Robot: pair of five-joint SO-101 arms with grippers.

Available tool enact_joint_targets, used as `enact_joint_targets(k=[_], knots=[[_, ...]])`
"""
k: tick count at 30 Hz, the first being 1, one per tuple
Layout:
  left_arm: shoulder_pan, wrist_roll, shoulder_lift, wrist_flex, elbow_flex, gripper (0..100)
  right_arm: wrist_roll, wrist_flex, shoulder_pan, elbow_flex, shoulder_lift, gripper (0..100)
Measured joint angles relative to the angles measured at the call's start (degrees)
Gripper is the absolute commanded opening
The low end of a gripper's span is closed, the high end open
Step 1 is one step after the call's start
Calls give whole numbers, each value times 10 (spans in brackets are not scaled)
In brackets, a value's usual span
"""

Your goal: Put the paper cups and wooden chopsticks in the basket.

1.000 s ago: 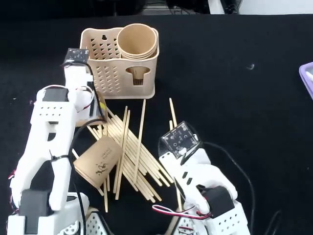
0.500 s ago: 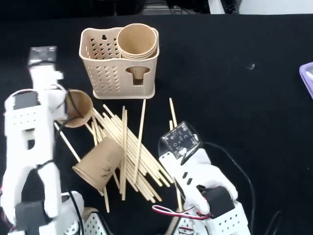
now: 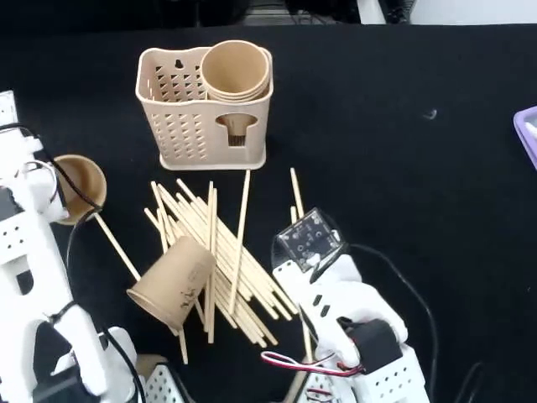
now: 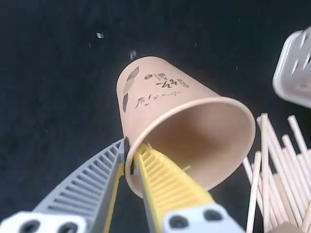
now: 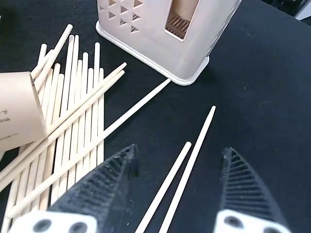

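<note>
My left gripper (image 4: 129,151) is shut on the rim of a brown paper cup (image 4: 180,121), grey finger outside and yellow finger inside. In the high view that cup (image 3: 80,186) hangs at the table's left edge, left of the beige basket (image 3: 197,126). Stacked paper cups (image 3: 235,71) stand in the basket's right compartment. A second cup (image 3: 172,284) lies on its side on the loose wooden chopsticks (image 3: 218,252). My right gripper (image 5: 177,158) is open low over two chopsticks (image 5: 187,165), in front of the basket (image 5: 194,48).
A purple object (image 3: 527,130) shows at the table's right edge. The right arm (image 3: 344,319) stands at the front centre, the left arm (image 3: 25,243) along the left edge. Black cloth covers the table.
The left arm swung left from beside the basket to the table's left edge, carrying the cup. The lying cup and a few chopsticks shifted slightly. The right arm kept still.
</note>
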Motion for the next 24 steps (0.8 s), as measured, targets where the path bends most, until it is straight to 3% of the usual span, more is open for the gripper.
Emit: enact_joint_targets(k=[4,11,14,18,24], knots=[[25,9,58,56,-11,41,0,0,0,0,0,269],[23,39,182,115,-127,183,0,0,0,0,0,269],[9,44,230,116,-171,161,0,0,0,0,0,269],[8,44,281,116,-217,31,0,0,0,0,0,269],[3,65,295,123,-259,30,0,0,0,11,0,269]])
